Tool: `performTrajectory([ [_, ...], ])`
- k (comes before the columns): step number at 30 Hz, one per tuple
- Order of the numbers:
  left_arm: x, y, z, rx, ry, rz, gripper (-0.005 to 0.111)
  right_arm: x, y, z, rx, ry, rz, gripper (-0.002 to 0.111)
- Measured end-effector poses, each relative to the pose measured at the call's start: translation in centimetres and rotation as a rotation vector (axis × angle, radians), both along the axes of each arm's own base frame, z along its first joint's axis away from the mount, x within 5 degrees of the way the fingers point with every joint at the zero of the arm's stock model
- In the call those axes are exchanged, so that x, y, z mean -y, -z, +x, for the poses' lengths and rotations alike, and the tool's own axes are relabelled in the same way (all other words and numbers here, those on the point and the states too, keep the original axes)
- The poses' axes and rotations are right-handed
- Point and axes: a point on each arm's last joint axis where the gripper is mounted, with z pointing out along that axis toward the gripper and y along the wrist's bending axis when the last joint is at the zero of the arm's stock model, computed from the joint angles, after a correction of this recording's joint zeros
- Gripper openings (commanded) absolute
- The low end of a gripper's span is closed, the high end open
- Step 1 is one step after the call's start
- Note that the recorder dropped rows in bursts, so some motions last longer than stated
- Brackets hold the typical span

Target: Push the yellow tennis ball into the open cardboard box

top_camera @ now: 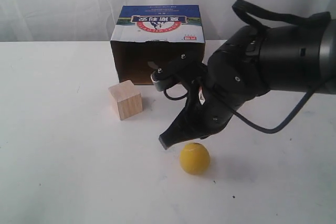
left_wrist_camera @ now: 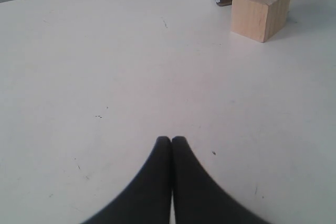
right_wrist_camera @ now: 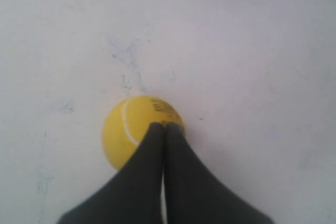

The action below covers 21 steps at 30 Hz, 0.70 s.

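Tennis ball (top_camera: 194,158) — end effector (top_camera: 166,142) closed, angled downward

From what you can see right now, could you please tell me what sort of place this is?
Probably a robot lab test bench: a white table before a white curtain, a black robot arm, and staged props: wooden cube, yellow tennis ball, open cardboard box.

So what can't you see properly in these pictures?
1. Inside the open cardboard box: exterior view, it is dark and the right arm covers part.
2. Part of the yellow tennis ball: right wrist view, the shut right end effector hides it.
3. The box, left wrist view: cut off by the picture's edge.
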Motion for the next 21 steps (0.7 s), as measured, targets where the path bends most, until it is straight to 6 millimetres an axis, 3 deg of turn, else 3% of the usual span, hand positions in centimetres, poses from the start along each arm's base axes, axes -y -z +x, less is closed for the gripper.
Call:
performTrajectory([
  [11, 0.0, 0.0, 0.0, 0.000, 0.000, 0.000, 0.000, 0.6, 1.4, -1.0, -0.072, 0.017, -0.032, 0.000],
  [15, 0.0, 0.0, 0.0, 0.000, 0.000, 0.000, 0.000, 2.1, 2.7, -0.3, -0.087, 0.051, -0.069, 0.000],
  [21, 0.0, 0.0, 0.0, 0.000, 0.000, 0.000, 0.000, 3.1, 2.8, 0.7, -0.067, 0.081, -0.061, 0.000],
])
